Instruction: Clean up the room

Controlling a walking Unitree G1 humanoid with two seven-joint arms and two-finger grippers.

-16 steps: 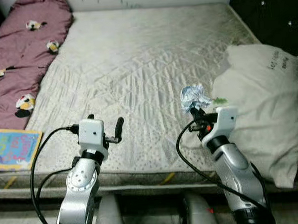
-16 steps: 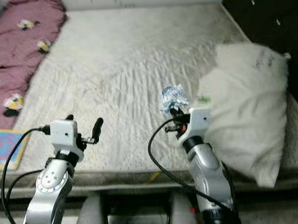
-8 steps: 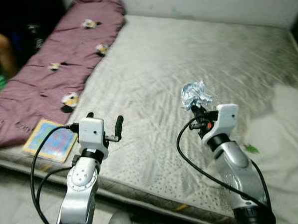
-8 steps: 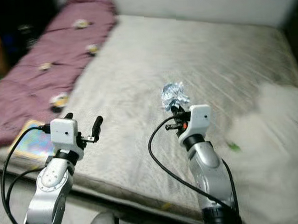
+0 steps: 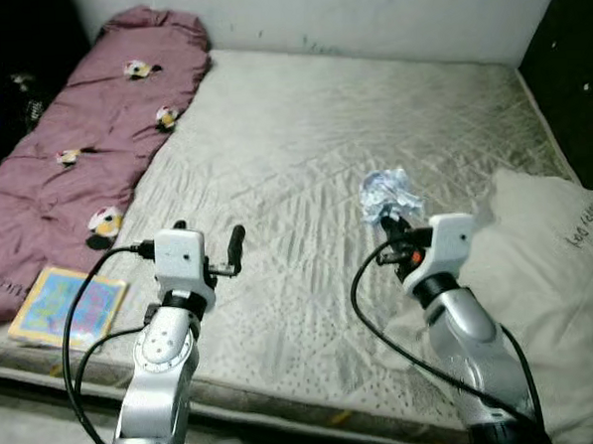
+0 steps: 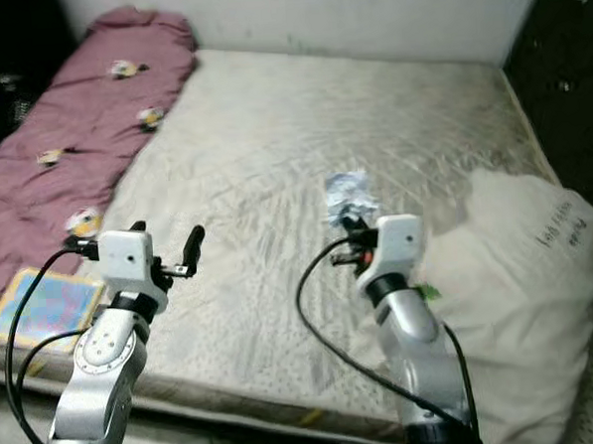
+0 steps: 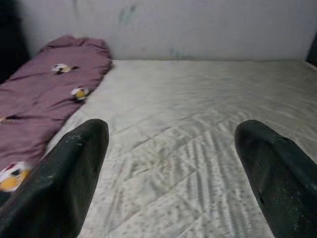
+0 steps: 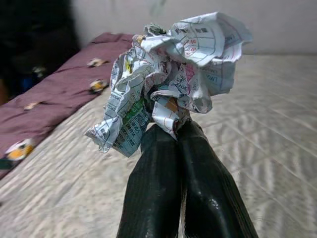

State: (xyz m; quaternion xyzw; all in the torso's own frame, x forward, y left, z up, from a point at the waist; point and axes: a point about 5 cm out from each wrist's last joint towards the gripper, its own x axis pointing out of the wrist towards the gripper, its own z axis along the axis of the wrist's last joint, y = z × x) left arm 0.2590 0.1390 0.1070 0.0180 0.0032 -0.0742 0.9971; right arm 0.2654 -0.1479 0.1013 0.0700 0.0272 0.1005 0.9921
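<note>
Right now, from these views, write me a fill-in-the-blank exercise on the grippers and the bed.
1. The right gripper is shut on a crumpled ball of ____.
2. The left gripper is ____ and holds nothing.
3. The maroon blanket lies along the robot's ____ side of the mattress.
4. The colourful book lies near the mattress's ____ left corner.

Missing words: paper; open; left; near

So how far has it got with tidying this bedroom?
Not far, I'd say. In hand: the right gripper has its fingers shut on a crumpled paper, held up above the mattress. The left gripper is open, holding nothing. Left to do: the paper needs binning, and a colourful book lies at the bed's edge beside the rumpled purple blanket. A pillow sits askew.
</note>
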